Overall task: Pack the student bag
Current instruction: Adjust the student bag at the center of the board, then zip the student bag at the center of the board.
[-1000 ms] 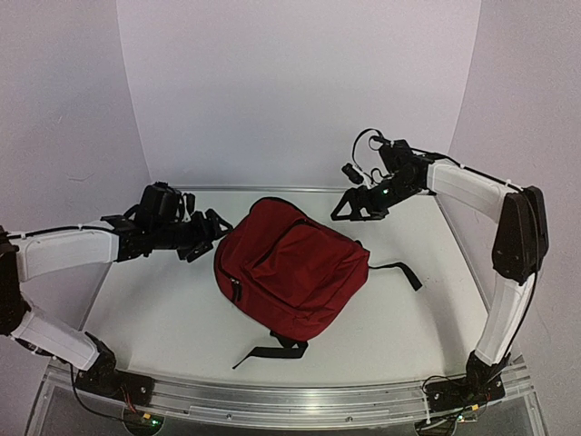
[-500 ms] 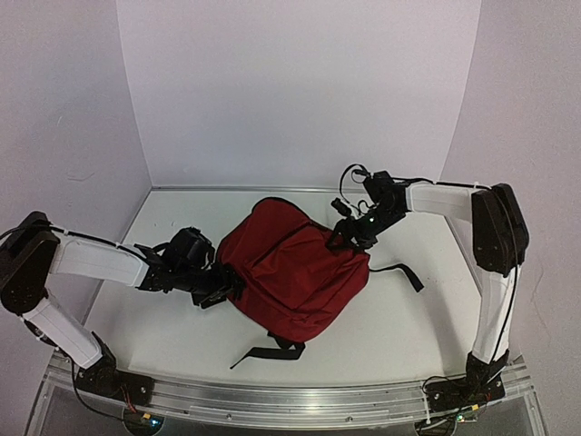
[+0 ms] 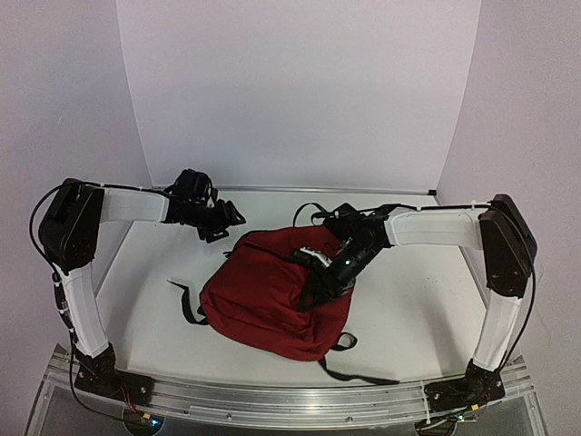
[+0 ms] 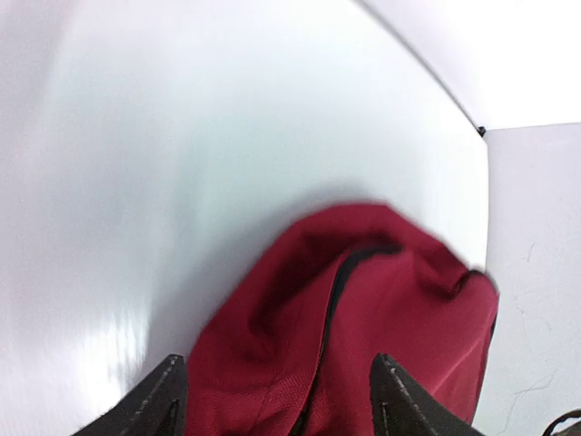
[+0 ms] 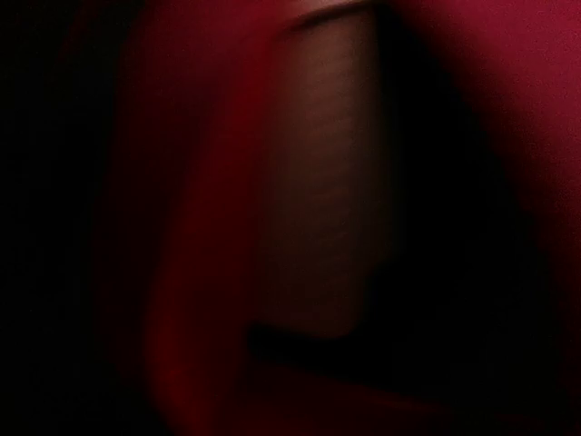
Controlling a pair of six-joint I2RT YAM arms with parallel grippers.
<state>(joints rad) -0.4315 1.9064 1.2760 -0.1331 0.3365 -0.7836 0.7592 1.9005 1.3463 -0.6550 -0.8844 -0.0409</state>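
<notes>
The student bag (image 3: 259, 300) is a dark red backpack lying in the middle of the table, its top toward the back. My left gripper (image 3: 223, 218) hovers just behind the bag's back left corner. In the left wrist view its black fingertips (image 4: 166, 395) stand wide apart, with red fabric and a black zipper line (image 4: 338, 282) beyond them and nothing gripped. My right gripper (image 3: 327, 271) is pushed down into the bag's upper right part, its fingers hidden by folds. The right wrist view shows dark red fabric (image 5: 200, 227) around a brownish, ribbed surface and black areas, close up.
A black strap (image 3: 186, 307) trails off the bag's left side, and another (image 3: 352, 361) loops out at the front right toward the table's near edge. White walls close in the table at the back and both sides.
The bag has slid toward the front left and turned. My left gripper has swung from the bag's left side up to its back corner. The right gripper has dropped into the bag's top.
</notes>
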